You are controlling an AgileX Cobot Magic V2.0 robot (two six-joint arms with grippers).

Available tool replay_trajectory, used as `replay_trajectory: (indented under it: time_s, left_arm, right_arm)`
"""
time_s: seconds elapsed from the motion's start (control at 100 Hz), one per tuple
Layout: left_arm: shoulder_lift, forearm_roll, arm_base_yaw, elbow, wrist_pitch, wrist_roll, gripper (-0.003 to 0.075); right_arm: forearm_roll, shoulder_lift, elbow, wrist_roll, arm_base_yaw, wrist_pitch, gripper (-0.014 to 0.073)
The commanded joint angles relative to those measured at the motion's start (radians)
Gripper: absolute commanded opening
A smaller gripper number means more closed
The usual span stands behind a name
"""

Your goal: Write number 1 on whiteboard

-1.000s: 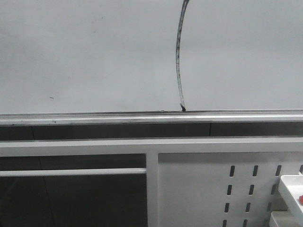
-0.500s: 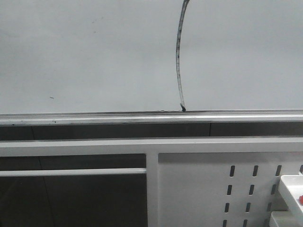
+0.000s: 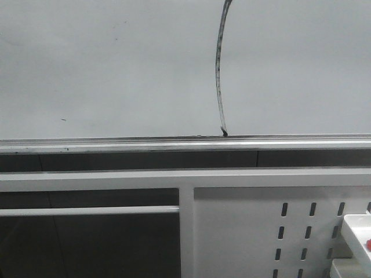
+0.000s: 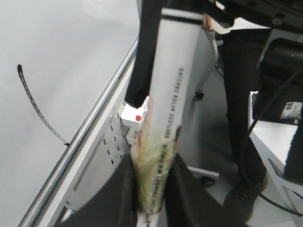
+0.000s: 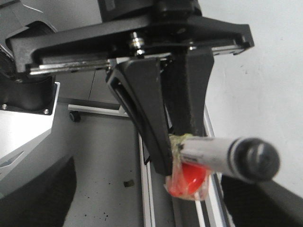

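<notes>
- Evidently nothing has shifted across the last second in the front view: the mark reads the same in all three pictures, a long dark stroke with a slight bow toward 9 o'clock.
- It sits right of centre on the whiteboard (image 3: 104, 69), running from the 12 o'clock edge of the view down to a small dark blob that touches the silver rail (image 3: 116, 143) at its foot.
- No arm appears in front of the board, so I judge the stroke already there and the writing still to come.
- The left gripper (image 4: 150, 189) is clamped on a white-barrelled marker (image 4: 170, 99), held well apart from the board, with the stroke off toward 9 o'clock.
- The right gripper (image 5: 173, 146) pinches another marker (image 5: 222, 156), taped at the fingers, its dark end pointing toward 4 o'clock.
- What remains, as I judge it, is to bring a pen, tip down, in front of the board to write.
</notes>
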Motion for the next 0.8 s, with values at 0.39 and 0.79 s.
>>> replay_trajectory:
  time_s: [0.39,0.79]
  left_arm:
    - [-0.003,-0.343,0.002,0.219,-0.565,-0.012,-0.002]
    - [0.144,-0.333,-0.172,0.175,-0.893,-0.012,-0.002]
  right_arm:
    - [-0.085,-0.351,0.068,0.019,-0.063,0.076,-0.0054]
    - [-0.737,-0.751,0.477,0.752,-0.063,0.059,-0.0054]
